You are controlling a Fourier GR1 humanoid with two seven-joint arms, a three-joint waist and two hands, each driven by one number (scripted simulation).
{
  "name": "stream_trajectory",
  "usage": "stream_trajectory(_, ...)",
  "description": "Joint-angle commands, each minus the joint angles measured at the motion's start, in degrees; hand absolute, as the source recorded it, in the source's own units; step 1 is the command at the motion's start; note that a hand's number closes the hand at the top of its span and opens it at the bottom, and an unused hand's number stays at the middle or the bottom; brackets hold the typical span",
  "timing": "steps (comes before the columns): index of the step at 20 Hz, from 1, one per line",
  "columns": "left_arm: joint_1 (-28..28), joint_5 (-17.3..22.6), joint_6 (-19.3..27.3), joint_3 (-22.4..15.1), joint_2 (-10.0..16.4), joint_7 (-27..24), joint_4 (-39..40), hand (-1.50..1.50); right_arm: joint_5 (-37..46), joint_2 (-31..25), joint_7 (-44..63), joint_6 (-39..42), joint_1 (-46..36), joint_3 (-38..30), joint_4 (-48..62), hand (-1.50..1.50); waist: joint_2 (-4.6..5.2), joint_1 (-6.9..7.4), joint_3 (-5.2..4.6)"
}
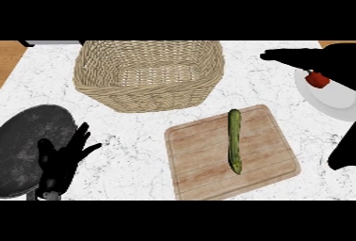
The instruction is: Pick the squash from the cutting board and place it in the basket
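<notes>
Marble table (139,141) carries everything. Squash (235,141) lies lengthwise on cutting board (201,160), right of centre, nothing touching it. We judge it light, stiff, smooth-skinned and prone to roll, so we would pinch across its middle. Basket (149,96) just beyond board. Left hand (61,161) low left over dark plate (28,136), fingers spread, holding nothing. Right hand (334,59) upper right; we cannot tell its state.

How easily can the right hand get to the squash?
Probably yes, easily: the squash lies alone on the cutting board, nothing on top of it, and nothing stands between it and the right hand by the white plate.
</notes>
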Motion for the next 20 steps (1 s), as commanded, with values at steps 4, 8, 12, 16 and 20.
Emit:
stream_trajectory(4,-0.52,-0.82,-0.53,-0.27,0.3,6.11,3.37,0.0,8.6,4.61,-4.68,-1.35,6.81,-0.76,-1.57,-1.5,0.66,0.22,-0.36)
stream_trajectory(8,3.68,-1.84,-0.1,-1.14,-0.69,3.97,0.93,0.0,17.11,9.33,-6.64,-4.64,10.77,3.23,-1.54,-1.5,0.65,0.63,-0.34)
stream_trajectory(12,0.6,-0.29,-2.6,1.66,0.4,3.33,4.97,0.0,26.3,10.25,-12.12,-6.32,15.27,7.91,-0.79,-1.5,0.76,0.26,-0.33)
stream_trajectory(16,1.73,-2.14,-1.48,0.14,-0.03,6.02,0.61,0.0,28.48,10.94,-16.89,-4.97,13.82,6.36,6.99,-1.5,0.67,0.77,-0.35)
stream_trajectory(20,4.45,-3.15,-1.72,0.32,-0.12,4.45,-0.26,0.0,31.91,12.76,-18.16,-7.19,16.29,6.46,5.82,-1.5,0.57,0.69,-0.37)
